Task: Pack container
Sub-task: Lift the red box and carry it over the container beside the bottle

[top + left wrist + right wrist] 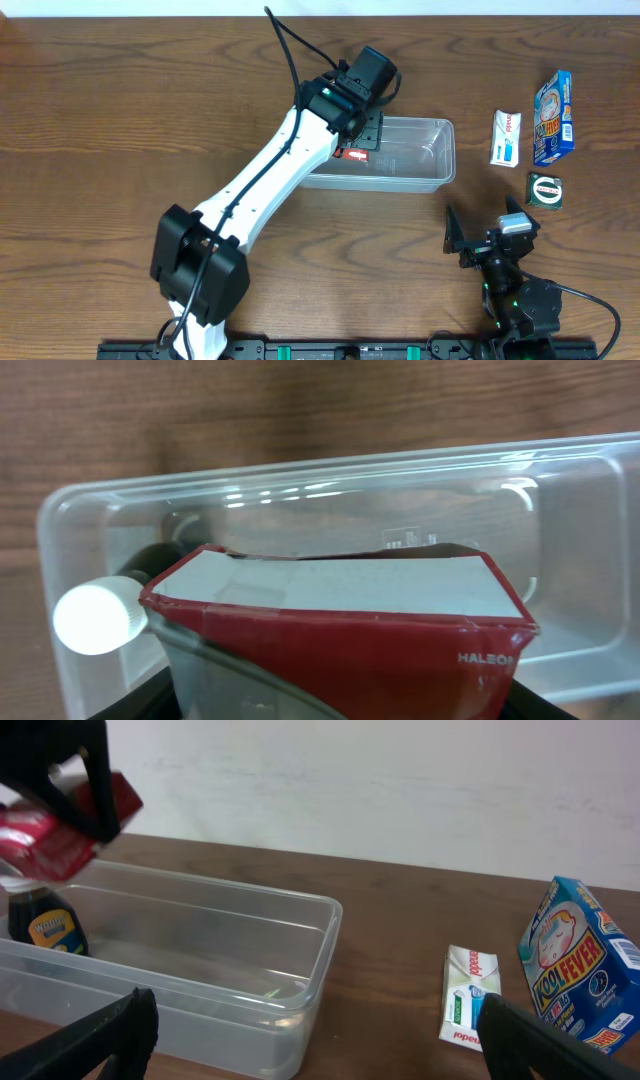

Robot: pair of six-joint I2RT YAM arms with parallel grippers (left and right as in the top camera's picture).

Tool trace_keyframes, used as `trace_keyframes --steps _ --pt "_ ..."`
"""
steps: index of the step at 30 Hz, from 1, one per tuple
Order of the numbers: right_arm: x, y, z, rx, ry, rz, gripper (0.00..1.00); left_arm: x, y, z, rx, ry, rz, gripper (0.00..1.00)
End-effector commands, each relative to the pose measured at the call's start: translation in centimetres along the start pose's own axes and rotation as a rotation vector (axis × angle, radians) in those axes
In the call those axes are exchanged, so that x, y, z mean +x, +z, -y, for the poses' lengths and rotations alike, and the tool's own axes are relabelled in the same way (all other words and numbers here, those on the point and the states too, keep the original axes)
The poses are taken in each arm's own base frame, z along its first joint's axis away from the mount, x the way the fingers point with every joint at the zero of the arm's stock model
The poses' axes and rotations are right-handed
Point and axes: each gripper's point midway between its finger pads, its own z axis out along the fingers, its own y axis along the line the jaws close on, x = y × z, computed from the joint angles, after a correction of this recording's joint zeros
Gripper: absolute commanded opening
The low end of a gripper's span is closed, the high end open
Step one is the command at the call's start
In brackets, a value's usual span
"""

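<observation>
The container (435,160) is a clear plastic tub at the table's middle; it also shows in the left wrist view (330,470) and the right wrist view (300,920). My left gripper (358,135) is shut on a red and grey box (340,630) and holds it over the tub's left end. A small dark bottle with a white cap (45,925) stands inside the tub there. My right gripper (490,240) is open and empty, near the front edge, right of the tub.
A white toothpaste box (506,137), a blue Koolfever box (553,117) and a small green box (545,190) lie on the table right of the tub. The toothpaste box (468,995) and blue box (580,970) show ahead of my right gripper.
</observation>
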Motion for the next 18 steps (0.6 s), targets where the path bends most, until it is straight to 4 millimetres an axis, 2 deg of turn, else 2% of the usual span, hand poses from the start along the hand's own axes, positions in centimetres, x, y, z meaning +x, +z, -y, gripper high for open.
trace_keyframes --steps 1,10,18 --pt "0.0 0.0 0.4 0.015 -0.009 0.001 0.99 -0.1 1.4 -0.3 -0.036 -0.046 -0.008 0.67" --pt "0.0 0.0 0.4 0.015 -0.009 0.001 0.99 1.3 5.3 -0.7 -0.079 -0.039 -0.084 0.67" --pt "0.0 0.0 0.4 0.015 -0.009 0.001 0.99 1.4 6.1 -1.8 -0.140 -0.057 -0.075 0.67"
